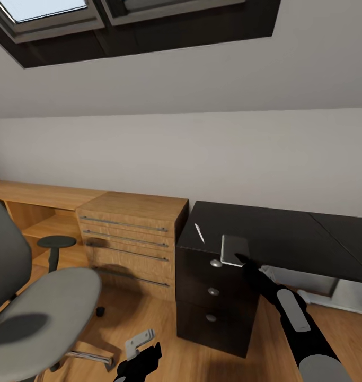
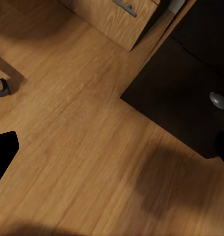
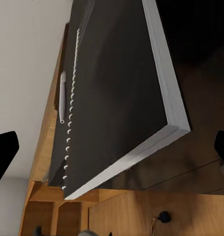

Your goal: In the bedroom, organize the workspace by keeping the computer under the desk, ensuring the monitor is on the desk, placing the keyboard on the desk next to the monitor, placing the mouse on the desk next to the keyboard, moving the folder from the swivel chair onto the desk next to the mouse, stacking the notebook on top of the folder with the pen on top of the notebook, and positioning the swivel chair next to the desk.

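Observation:
The black desk (image 1: 287, 239) stands at the right with its three-drawer unit (image 1: 215, 307). The notebook (image 1: 234, 249) sits at the desk's front edge and juts out over the top drawer knob. My right gripper (image 1: 240, 259) is at its near edge, fingers (image 3: 3, 152) spread wide and open. Up close the notebook (image 3: 116, 88) shows a dark cover, spiral binding and white page edges. The pen (image 1: 200, 233) lies on the desk just left of it and shows beyond it as the pen (image 3: 62, 96). The swivel chair (image 1: 48, 302) stands at the left. My left gripper (image 1: 148, 356) hangs low, open.
A light-wood drawer chest (image 1: 130, 239) adjoins the desk's left end, with a wood shelf unit (image 1: 37, 212) and the swivel chair's armrest further left. A pale shape (image 1: 308, 286) lies under the desk top. Wood floor (image 2: 82, 137) lies below the left gripper.

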{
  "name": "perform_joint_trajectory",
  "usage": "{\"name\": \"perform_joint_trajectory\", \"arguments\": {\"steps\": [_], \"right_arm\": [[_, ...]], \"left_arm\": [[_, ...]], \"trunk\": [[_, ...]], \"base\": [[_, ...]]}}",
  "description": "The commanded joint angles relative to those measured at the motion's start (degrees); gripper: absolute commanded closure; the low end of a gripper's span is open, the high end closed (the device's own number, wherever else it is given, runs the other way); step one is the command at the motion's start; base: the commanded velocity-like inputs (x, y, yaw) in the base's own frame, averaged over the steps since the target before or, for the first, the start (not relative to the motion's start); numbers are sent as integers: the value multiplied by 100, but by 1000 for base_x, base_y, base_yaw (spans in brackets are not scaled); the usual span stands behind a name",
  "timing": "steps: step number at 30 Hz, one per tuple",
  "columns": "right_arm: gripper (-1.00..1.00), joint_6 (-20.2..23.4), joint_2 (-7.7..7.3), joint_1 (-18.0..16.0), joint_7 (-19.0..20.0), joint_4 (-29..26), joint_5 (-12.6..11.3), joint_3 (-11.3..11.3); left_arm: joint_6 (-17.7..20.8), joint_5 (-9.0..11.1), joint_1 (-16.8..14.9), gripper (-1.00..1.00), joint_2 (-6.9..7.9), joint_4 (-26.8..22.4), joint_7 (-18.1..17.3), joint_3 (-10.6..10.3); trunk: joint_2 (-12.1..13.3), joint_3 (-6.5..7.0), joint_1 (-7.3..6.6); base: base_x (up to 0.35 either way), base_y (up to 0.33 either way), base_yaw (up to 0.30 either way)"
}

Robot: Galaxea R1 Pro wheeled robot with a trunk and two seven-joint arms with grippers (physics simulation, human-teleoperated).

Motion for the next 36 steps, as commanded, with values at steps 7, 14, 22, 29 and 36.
{"name": "perform_joint_trajectory", "arguments": {"steps": [7, 14, 22, 29, 36], "right_arm": [[-100, 34, 2, -4, 12, 0, -6, -16], [100, 37, 2, -4, 12, 0, -6, -12], [100, 38, 2, -4, 16, 0, -6, -11], [100, 29, 3, -4, 21, -20, -5, -13], [100, 29, 6, -4, 35, -336, -3, -21]], "left_arm": [[-39, 46, -9, -100, 5, -4, 15, -12], [-38, 51, -9, -100, 5, -6, 15, -13], [-38, 58, -9, -100, 5, 1, 15, -13], [-38, 56, -9, -100, -3, 2, 23, -18], [-38, 51, -9, -100, -4, 2, 45, -18]], "trunk": [[-3, -6, 1], [-3, -6, 1], [-3, -6, 1], [198, 83, -109], [478, 209, -263]], "base": [[85, 0, 0], [3, 0, 0], [0, 0, 0], [0, 0, 0], [0, 0, 0]]}}
